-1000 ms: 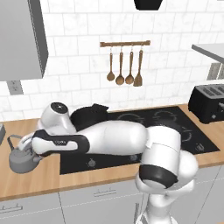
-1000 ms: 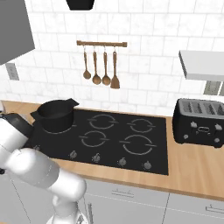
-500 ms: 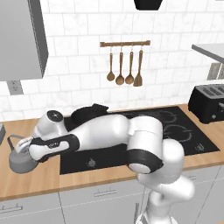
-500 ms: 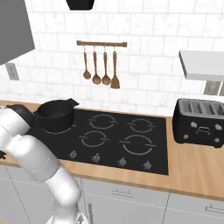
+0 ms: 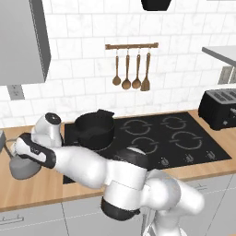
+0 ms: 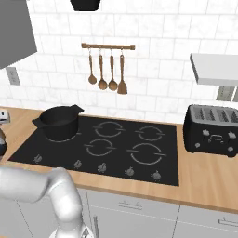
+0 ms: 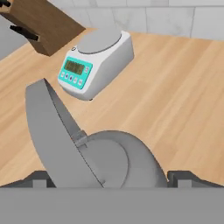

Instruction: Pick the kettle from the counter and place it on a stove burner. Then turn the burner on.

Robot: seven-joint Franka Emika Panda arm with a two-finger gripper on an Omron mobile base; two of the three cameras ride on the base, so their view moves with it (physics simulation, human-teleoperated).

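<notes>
Kettle and open gripper at the counter's left end.
Left to right: the kettle (image 5: 22, 167) sits on the counter (image 5: 32, 189), the gripper (image 7: 109, 178) directly over it, fingers (image 7: 183, 178) spread wide on either side, gripping nothing; right of it a black pot (image 5: 94, 130) occupies the cooktop (image 5: 152, 138); a toaster (image 5: 221, 108) stands far right.
</notes>
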